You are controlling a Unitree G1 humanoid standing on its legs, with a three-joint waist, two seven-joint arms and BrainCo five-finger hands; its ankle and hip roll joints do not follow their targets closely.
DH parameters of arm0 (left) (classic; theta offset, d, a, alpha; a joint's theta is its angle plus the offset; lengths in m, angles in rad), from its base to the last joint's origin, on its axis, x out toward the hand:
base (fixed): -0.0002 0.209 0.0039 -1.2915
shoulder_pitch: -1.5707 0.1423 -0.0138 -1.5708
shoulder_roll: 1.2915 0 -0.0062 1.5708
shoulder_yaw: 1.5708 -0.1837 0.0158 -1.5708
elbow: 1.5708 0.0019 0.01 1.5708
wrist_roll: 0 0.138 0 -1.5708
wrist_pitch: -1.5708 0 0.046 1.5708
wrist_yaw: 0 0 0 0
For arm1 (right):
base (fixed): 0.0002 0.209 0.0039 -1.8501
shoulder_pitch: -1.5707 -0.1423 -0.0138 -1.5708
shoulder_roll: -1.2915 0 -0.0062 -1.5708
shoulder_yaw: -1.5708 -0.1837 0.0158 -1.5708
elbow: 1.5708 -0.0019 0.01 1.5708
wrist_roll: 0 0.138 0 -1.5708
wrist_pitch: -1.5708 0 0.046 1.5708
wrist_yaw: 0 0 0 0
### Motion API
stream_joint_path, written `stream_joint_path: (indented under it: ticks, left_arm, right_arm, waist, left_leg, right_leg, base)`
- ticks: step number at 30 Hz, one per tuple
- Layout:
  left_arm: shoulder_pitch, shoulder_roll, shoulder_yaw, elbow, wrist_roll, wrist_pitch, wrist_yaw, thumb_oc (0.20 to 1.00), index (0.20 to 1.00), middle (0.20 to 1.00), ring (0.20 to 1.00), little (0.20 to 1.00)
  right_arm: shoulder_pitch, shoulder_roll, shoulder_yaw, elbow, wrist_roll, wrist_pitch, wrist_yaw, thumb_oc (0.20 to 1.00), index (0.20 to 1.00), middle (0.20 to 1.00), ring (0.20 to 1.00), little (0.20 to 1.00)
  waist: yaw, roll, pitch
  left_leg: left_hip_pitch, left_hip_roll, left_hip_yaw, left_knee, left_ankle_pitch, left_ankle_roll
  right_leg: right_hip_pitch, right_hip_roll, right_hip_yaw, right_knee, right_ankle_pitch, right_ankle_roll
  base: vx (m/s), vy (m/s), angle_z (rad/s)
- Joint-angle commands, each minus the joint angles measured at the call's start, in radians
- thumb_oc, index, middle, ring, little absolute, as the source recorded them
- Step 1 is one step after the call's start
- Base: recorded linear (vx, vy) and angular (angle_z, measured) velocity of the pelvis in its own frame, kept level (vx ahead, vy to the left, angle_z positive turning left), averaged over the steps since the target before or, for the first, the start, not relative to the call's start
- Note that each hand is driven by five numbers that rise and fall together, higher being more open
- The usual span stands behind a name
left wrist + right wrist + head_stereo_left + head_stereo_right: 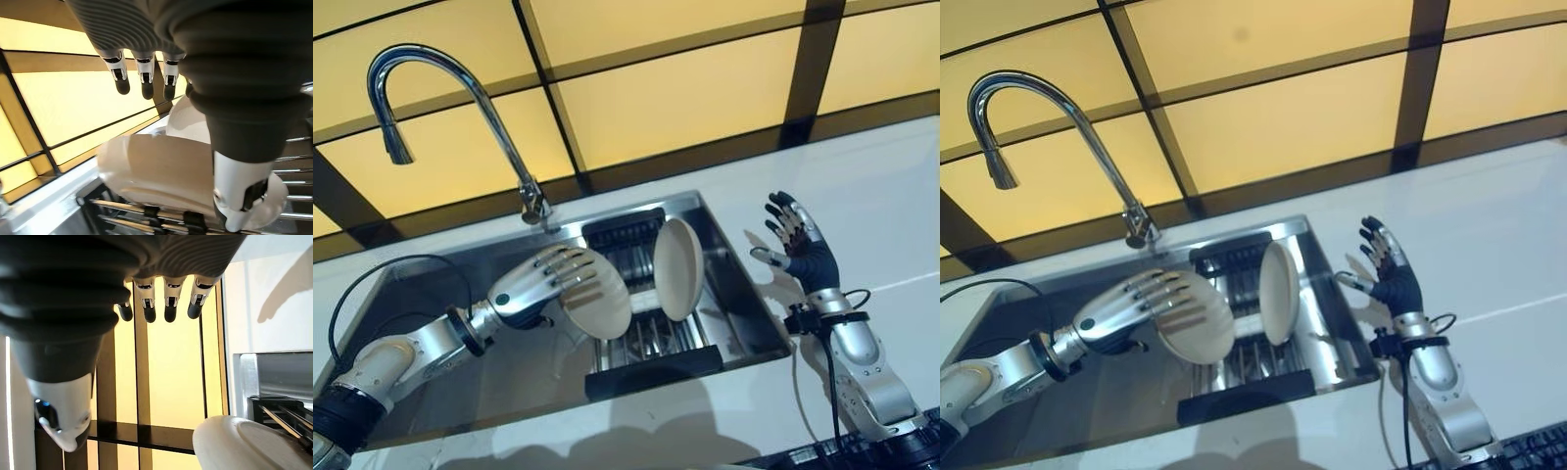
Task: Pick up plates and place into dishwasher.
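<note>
A black rack (651, 367) is set inside the steel sink (440, 284), below the faucet (460, 108). Two cream plates are stood on edge in the rack. The nearer plate (597, 294) is tilted and under the straight, spread fingers of the left robot hand (533, 284). The second plate (677, 269) is stood just beside it, upright. The right robot hand (798, 245) is held with fingers spread above the white desk (881, 196), beside the sink, touching nothing.
</note>
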Motion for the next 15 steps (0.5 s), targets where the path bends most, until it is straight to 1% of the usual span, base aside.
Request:
stream_joint_path:
  ticks: [1,6,11,12,13,15]
  left_arm:
    - [-0.076,0.053,0.020,-0.009,0.004,0.020,0.070,1.000,1.000,1.000,1.000,1.000]
    - [-0.060,0.027,0.013,-0.017,0.009,0.035,0.035,1.000,1.000,1.000,1.000,1.000]
    - [-0.059,0.017,-0.003,-0.013,0.021,0.046,0.016,1.000,1.000,1.000,1.000,1.000]
    - [-0.056,0.016,-0.004,-0.011,0.024,0.045,0.017,0.944,0.944,0.944,0.944,0.944]
    - [-0.055,0.015,-0.004,-0.009,0.028,0.046,0.018,0.677,0.677,0.677,0.677,0.677]
    - [-0.056,0.013,-0.009,-0.008,0.030,0.053,0.012,0.304,0.304,0.304,0.304,0.304]
  right_arm:
    - [-0.004,-0.017,0.007,-0.023,0.032,-0.071,-0.006,1.000,1.000,1.000,1.000,1.000]
    - [0.011,-0.001,0.012,-0.026,0.024,-0.071,-0.006,1.000,1.000,1.000,1.000,1.000]
    - [0.009,-0.004,0.023,-0.031,0.027,-0.065,-0.027,1.000,1.000,1.000,1.000,1.000]
    - [0.009,-0.006,0.022,-0.031,0.029,-0.061,-0.030,1.000,1.000,1.000,1.000,1.000]
    - [0.009,-0.007,0.022,-0.030,0.029,-0.059,-0.032,1.000,1.000,1.000,1.000,1.000]
    - [0.012,-0.009,0.022,-0.027,0.031,-0.061,-0.030,1.000,1.000,1.000,1.000,1.000]
  waist:
    - [-0.014,-0.074,0.005]
    - [-0.018,-0.075,0.008]
    - [-0.024,-0.073,0.018]
    - [-0.025,-0.072,0.021]
    - [-0.027,-0.070,0.024]
    - [-0.030,-0.067,0.030]
  left_leg:
    - [-0.021,-0.056,0.022,0.003,-0.079,0.031]
    - [-0.010,-0.055,0.030,0.004,-0.080,0.032]
    - [-0.006,-0.056,0.035,0.008,-0.079,0.033]
    - [-0.007,-0.057,0.035,0.010,-0.079,0.034]
    - [-0.008,-0.058,0.035,0.011,-0.079,0.034]
    - [-0.009,-0.058,0.036,0.013,-0.079,0.035]
  right_leg:
    - [0.100,-0.096,0.010,-0.251,0.117,0.166]
    - [0.106,-0.100,0.013,-0.249,0.119,0.174]
    - [0.102,-0.104,0.022,-0.238,0.120,0.179]
    - [0.102,-0.104,0.024,-0.237,0.120,0.180]
    - [0.100,-0.105,0.027,-0.235,0.120,0.180]
    - [0.099,-0.106,0.031,-0.233,0.121,0.182]
  base:
    - [0.06,-0.003,-0.03]
    - [0.07,-0.014,-0.03]
    - [0.04,-0.014,-0.02]
    - [0.02,-0.006,-0.04]
    - [0.02,-0.004,-0.04]
    - [0.01,-0.001,-0.02]
